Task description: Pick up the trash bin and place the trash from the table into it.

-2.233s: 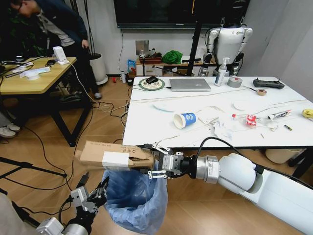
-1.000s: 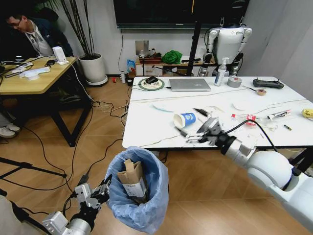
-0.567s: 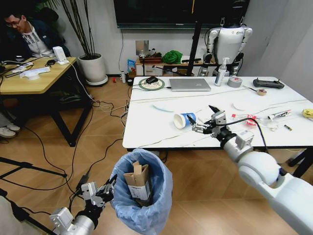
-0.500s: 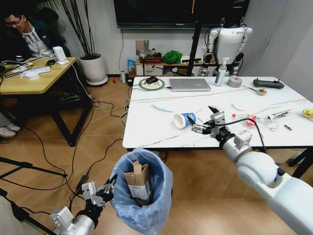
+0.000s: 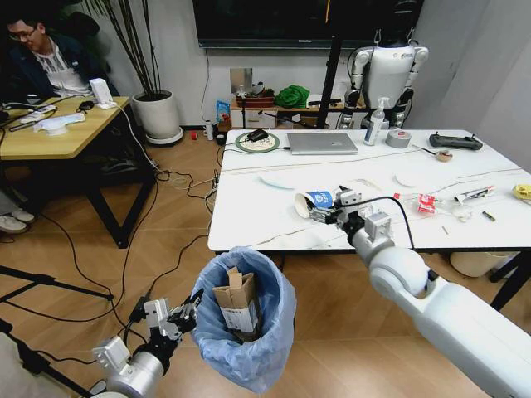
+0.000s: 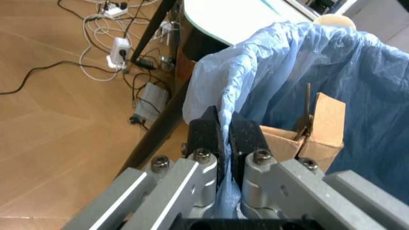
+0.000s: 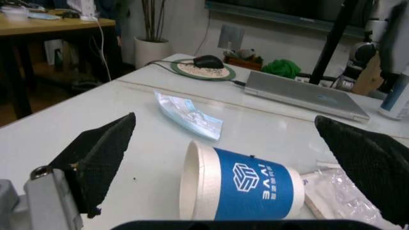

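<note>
Right pincer (image 7: 227, 158) has closed in, straddling paper cup (image 7: 240, 184) beside laptop (image 7: 307, 98).

A closed silver laptop (image 5: 323, 143) is laid flat at the far edge of the white tabletop, and a black mouse (image 5: 258, 135) is set on a round mat (image 5: 256, 143) just beside it. A white pump bottle (image 5: 376, 123) is stood upright further along, with a grey tape roll (image 5: 398, 138) near it and a black controller (image 5: 455, 142) beyond. Against the back wall a white humanoid robot (image 5: 388, 70) is parked, and a green bundle (image 5: 292, 97) is left on a low shelf. A light wooden desk (image 5: 60, 133) is placed off to one side, with a potted plant (image 5: 158, 108) behind it. Cables and a power strip (image 6: 119, 50) are strewn over the wooden floor.
</note>
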{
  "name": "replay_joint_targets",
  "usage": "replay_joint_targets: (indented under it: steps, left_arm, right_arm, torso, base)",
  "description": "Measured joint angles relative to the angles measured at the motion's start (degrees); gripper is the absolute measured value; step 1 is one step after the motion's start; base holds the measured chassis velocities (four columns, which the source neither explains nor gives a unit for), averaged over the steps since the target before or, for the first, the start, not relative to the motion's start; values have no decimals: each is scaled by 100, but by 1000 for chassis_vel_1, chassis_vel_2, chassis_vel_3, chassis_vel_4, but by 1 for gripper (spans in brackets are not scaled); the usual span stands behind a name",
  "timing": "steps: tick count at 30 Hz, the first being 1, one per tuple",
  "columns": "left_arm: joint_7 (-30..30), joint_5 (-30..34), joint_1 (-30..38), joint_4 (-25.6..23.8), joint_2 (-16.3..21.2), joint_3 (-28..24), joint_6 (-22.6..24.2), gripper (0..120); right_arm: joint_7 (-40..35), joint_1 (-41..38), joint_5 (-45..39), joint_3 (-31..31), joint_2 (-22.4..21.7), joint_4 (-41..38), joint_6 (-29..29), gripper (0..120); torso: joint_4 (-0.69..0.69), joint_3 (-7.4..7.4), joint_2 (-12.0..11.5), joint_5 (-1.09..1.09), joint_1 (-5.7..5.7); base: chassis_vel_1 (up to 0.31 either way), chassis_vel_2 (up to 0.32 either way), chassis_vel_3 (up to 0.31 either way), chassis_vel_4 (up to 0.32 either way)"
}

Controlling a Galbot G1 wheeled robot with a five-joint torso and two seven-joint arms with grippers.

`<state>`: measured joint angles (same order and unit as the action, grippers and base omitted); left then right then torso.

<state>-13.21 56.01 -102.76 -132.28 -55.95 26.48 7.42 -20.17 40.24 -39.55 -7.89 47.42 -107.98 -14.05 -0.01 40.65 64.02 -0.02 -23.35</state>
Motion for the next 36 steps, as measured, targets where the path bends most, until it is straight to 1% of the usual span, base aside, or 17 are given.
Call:
replay_joint_targets:
  steps: [4,11,22,31,36]
  left_arm:
    - [-40,29,82,10,99,-73,9,0]
    - [-65,61,96,-4,122,-115,15,0]
    - [-60,-22,-18,-57,132,-237,22,0]
    - [-33,-61,-83,-87,91,-180,15,0]
    - [-30,-53,-86,-93,80,-148,11,0]
  right_arm:
    - [-368,-111,-15,-227,134,84,-225,100]
    - [-902,-252,-16,-531,420,281,-549,100]
    - [-1303,-465,-112,-714,690,534,-829,100]
    - [-1652,-656,-130,-847,943,892,-1026,100]
    - [-1802,-729,-157,-903,1009,995,-1099,100]
  torso:
    - [-2,0,0,1,0]
    - [-1,0,0,2,0]
    - [-1,0,0,2,0]
    - [-1,-1,0,2,0]
    - [0,0,0,2,0]
  base:
    - [0,0,0,0]
    - [0,0,0,0]
    - [0,0,0,0]
    - [0,0,0,0]
    - [0,0,0,0]
